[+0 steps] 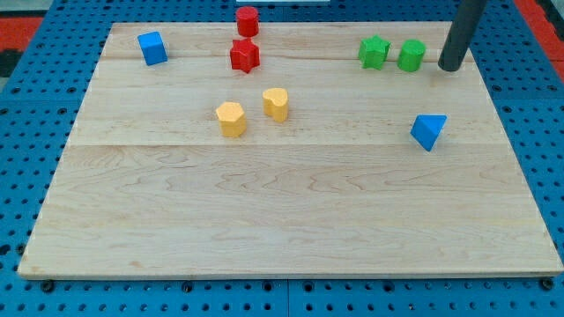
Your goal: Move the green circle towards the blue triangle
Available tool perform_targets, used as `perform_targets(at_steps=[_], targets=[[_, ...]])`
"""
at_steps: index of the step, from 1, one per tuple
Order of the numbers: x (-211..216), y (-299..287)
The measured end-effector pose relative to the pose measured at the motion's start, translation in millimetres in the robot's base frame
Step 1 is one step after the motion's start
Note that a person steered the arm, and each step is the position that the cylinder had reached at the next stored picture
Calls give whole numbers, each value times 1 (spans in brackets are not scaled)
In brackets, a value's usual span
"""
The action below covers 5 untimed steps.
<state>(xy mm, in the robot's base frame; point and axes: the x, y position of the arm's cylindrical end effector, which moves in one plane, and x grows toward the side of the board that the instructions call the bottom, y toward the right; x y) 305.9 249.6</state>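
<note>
The green circle (411, 55) stands near the board's top right, just right of a green star (374, 52). The blue triangle (428, 131) lies below it, toward the view's right edge. My tip (450, 66) rests on the board just to the right of the green circle, a small gap apart from it, and above the blue triangle.
A blue cube (152, 47) sits at the top left. A red cylinder (248, 20) and a red star (244, 55) stand at top centre. Two yellow blocks (231, 119) (276, 103) lie left of centre. The wooden board (291, 220) is surrounded by blue pegboard.
</note>
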Motion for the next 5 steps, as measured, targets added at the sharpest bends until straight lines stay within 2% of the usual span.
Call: perform_targets(at_steps=[1,2,3,4,5], targets=[[11,9],[-11,17],[-87,5],[-95,-33],[-66,-69]])
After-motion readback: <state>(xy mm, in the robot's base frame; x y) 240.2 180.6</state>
